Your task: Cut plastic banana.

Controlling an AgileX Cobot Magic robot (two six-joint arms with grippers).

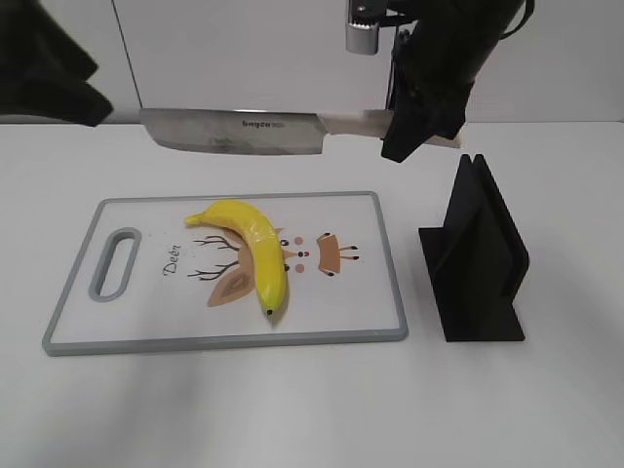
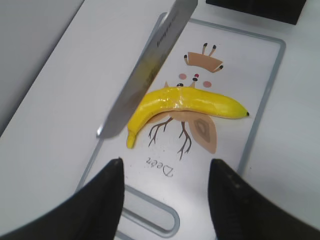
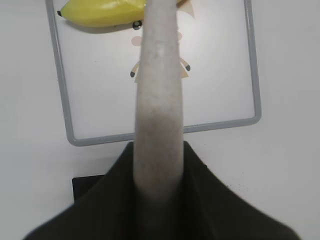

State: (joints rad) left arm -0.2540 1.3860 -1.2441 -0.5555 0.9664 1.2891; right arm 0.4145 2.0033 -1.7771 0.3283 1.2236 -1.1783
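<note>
A: Nearest the exterior camera, what is seen on the white table (image 1: 292, 409)?

B: A white rectangular plastic cutting board with a grey rim (image 1: 226, 339) is laid flat there, with a handle slot at its left end. A yellow curved plastic banana (image 1: 255, 255) is rested on the board's middle, over a printed cartoon deer, its dark tip turned toward the camera.

A: And to the right of the board?

B: A black angled knife stand (image 1: 478, 258) is placed just beside the board, apart from it.

A: Where is the knife?

B: Farther back, a broad steel cleaver with a pale handle (image 1: 234, 132) is held level in the air above the board's far edge, clear of the banana. Its handle is clamped in the black right gripper (image 1: 421, 122), whose jaws are pressed onto it.

A: What of the other arm?

B: The black left gripper (image 2: 165, 197) is seen above the board's handle end, its jaws spread wide with nothing between them.
</note>
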